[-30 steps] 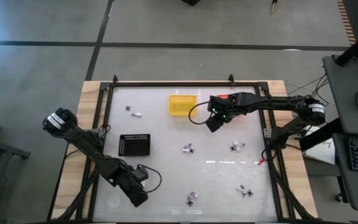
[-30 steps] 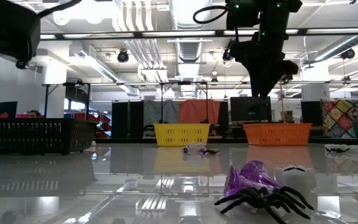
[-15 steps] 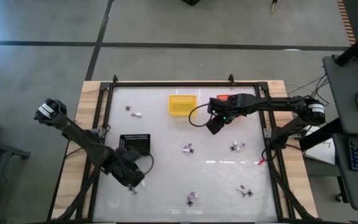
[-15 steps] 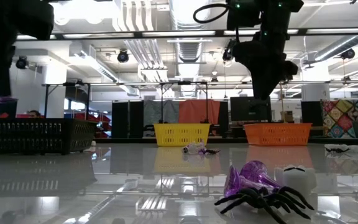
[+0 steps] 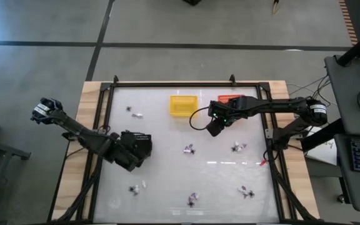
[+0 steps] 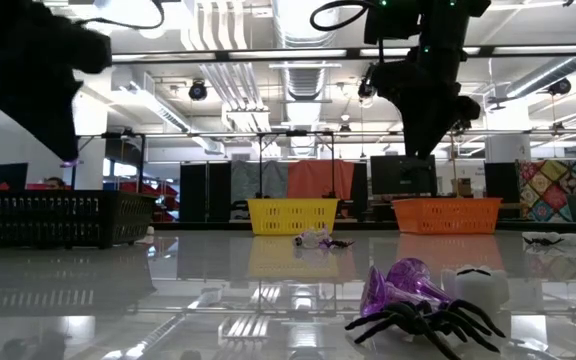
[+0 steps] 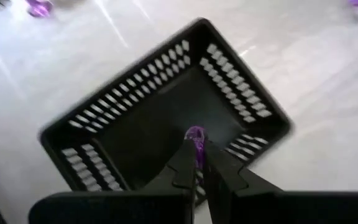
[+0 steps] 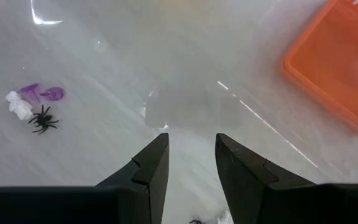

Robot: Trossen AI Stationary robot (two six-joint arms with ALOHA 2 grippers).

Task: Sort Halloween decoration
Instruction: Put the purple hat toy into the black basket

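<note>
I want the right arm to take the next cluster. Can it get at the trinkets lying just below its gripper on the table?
Probably yes: the right gripper hangs open and empty, and nothing stands between it and the trinket cluster on the bare table.

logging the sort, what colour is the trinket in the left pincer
Purple; the trinket shows best in the left wrist view.

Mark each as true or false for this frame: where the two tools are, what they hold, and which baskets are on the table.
1. The left tool is shut on a purple trinket above the black tray. True.
2. The right tool grips a black spider. False: it is open and empty.
3. The orange basket stands beside the yellow basket. True.
4. The right tool hangs inside the yellow basket. False: it hangs over bare table near the orange basket.
5. No trinkets remain on the table. False: several clusters still lie there.
</note>
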